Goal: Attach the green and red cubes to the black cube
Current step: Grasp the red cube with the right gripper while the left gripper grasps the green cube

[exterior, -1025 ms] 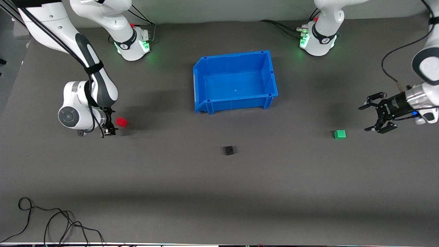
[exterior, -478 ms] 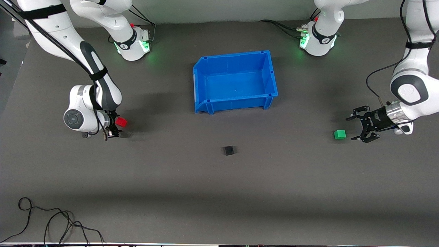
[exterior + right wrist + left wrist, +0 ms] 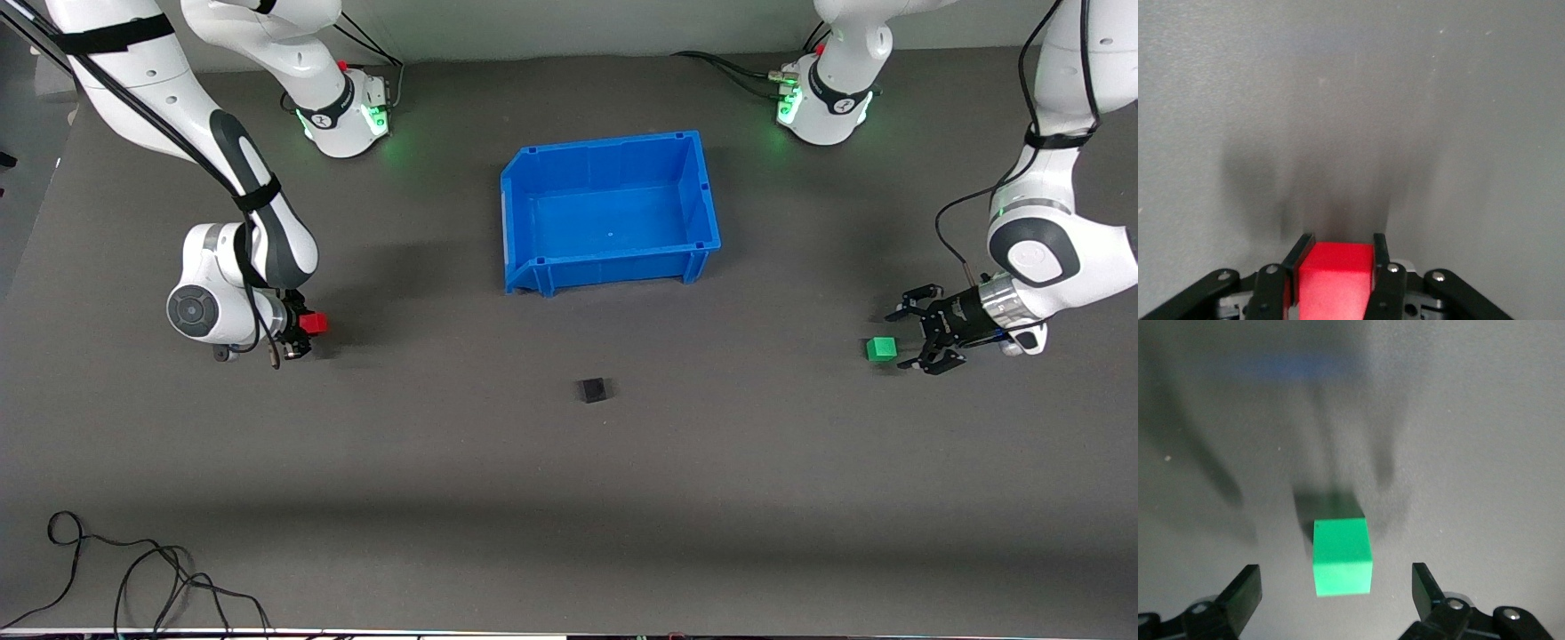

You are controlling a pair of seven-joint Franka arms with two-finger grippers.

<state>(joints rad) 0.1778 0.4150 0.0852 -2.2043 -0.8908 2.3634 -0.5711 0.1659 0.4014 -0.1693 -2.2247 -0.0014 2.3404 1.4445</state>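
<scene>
Red plastic shows between my right gripper (image 3: 1338, 263) fingers: the small solid red cube (image 3: 313, 323) is pinched between the two black pads, the jaws closed in to the cube's own width, low at the right arm's end of the dark grey matte surface (image 3: 569, 462). I judge the grip is taken side-on so one face stays free to meet the black one. Taking the small matte black cube (image 3: 593, 389) as the dial's centre in the front view, the red cube sits at about nine to ten o'clock, well apart from it, and the small bright green cube (image 3: 881, 348) at about three o'clock, equally well apart. That green cube rests on the surface with my left gripper (image 3: 909, 340) brought in low beside it, jaws spread wide and holding nothing; in the left wrist view the green cube (image 3: 1341, 555) lies squarely between the two open fingertips (image 3: 1243, 592), touching neither, which I read as lined up for a straight close. Neither coloured cube is attached yet. At twelve o'clock from the black cube stands the open blue plastic bin (image 3: 702, 191), farther from the front camera, and I see nothing inside it but bare blue floor.
</scene>
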